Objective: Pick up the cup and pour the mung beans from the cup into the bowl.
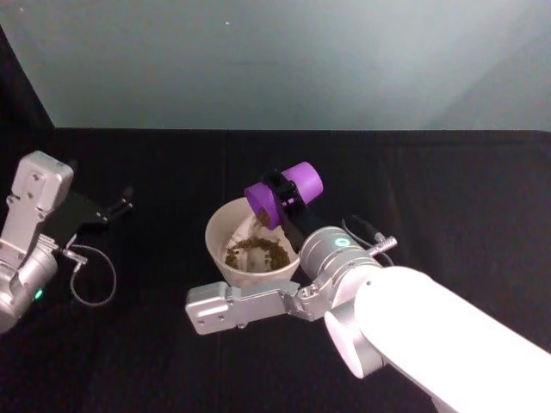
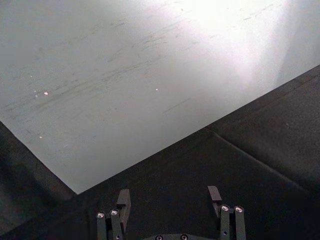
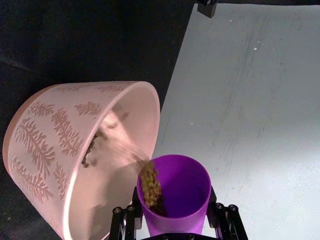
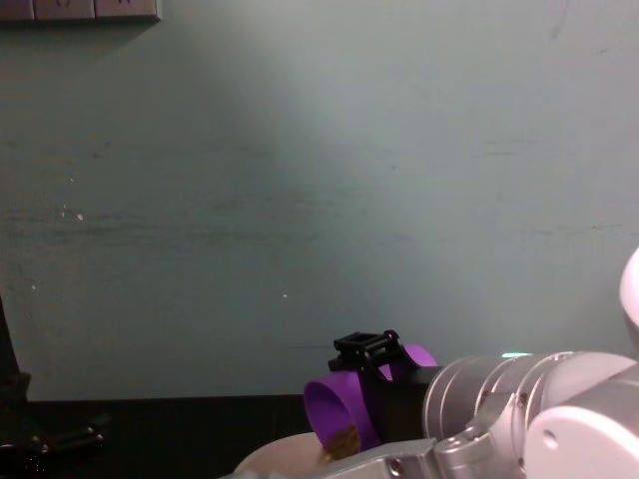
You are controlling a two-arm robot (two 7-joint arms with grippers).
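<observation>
The purple cup (image 1: 282,194) is tipped on its side over the far rim of the white bowl (image 1: 220,225), mouth toward the bowl. My right gripper (image 1: 284,191) is shut on the cup. Mung beans (image 3: 149,186) run out over the cup's (image 3: 176,195) lip, and a pile of beans (image 1: 255,254) lies inside the bowl (image 3: 60,135). The chest view shows the tilted cup (image 4: 344,411) held by my right gripper (image 4: 371,357) just above the bowl's rim (image 4: 275,457). My left gripper (image 2: 170,198) is open over black cloth, parked at the left (image 1: 119,206).
A black cloth (image 1: 448,189) covers the table, ending at a pale wall (image 1: 301,60) behind. A loose cable (image 1: 90,275) loops beside the left arm. My right arm's forearm (image 1: 258,305) lies to the right of the bowl.
</observation>
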